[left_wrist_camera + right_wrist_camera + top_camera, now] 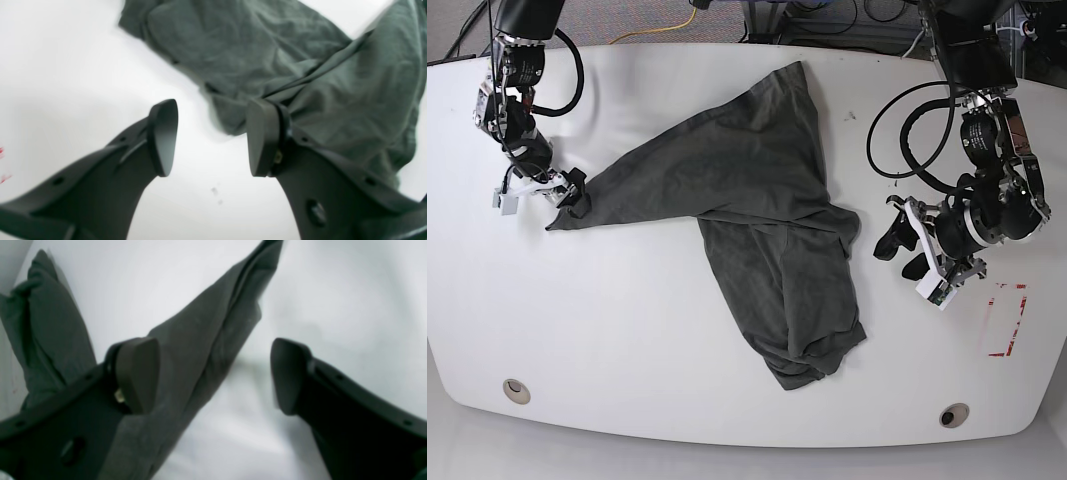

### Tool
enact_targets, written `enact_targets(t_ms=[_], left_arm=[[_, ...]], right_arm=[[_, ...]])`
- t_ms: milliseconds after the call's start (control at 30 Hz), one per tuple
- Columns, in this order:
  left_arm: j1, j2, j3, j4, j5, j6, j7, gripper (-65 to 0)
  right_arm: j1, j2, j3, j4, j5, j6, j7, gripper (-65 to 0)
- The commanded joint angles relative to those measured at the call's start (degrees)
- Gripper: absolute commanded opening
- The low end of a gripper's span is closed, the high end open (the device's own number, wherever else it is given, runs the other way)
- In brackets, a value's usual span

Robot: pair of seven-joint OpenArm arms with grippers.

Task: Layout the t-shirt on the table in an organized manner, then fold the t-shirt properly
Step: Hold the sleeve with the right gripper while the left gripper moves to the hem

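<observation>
Layout step in hand: t-shirt [757, 220] lies bunched and skewed across the middle of the surface [627, 340], not yet flat.

Left claw [211, 136] stands open and empty beside one cloth edge; right claw [213, 373] stands open astride the stretched corner, gripping nothing. Next move likely requires closing on the edges and spreading outward. White surface carries red tape [1007, 320] and grommet holes [954, 413]; cables [667, 25] lie beyond.

Wrinkled matt cloth t-shirt [757, 210] lies on the glossy smooth table [627, 330].

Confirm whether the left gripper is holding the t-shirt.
No: the left gripper is open over bare table, the t-shirt beyond it.
</observation>
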Motion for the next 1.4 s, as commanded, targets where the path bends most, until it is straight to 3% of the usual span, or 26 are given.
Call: enact_targets(t_ms=[0, 433, 533, 767, 1033, 1367], left_arm=[[-1.2, -0.4, -0.1, 1.0, -1.0, -0.1, -1.2, -34.3], [-1.1, -1.7, -0.2, 0.9, -0.9, -0.1, -1.3, -34.3], [-1.3, -1.7, -0.2, 0.9, -0.8, -0.1, -1.5, -34.3], [-2.0, -1.3, -1.9, -4.5, 4.4, -0.1, -2.5, -34.0], [-10.0, 0.4, -5.5, -18.3, 7.1, -0.1, -2.9, -33.9], [-17.7, 1.8, -6.7, -36.7, 7.0, -0.1, -11.6, -33.9]], right_arm=[[0.5, -0.1, 0.1, 0.6, 0.7, 0.3, 0.0, -15.4], [1.7, -2.3, -2.6, 0.5, 0.7, 0.3, -1.4, -17.8], [1.8, -2.3, -2.6, 0.5, 0.7, 0.3, -1.4, -28.1], [2.2, -3.0, -2.7, 0.5, 0.6, 0.3, -1.4, -64.0], [2.6, -3.0, -2.8, 0.7, 0.6, 0.3, -1.5, -65.0], [2.5, -2.7, -5.2, 2.8, 0.9, 0.3, -1.6, -65.0]])
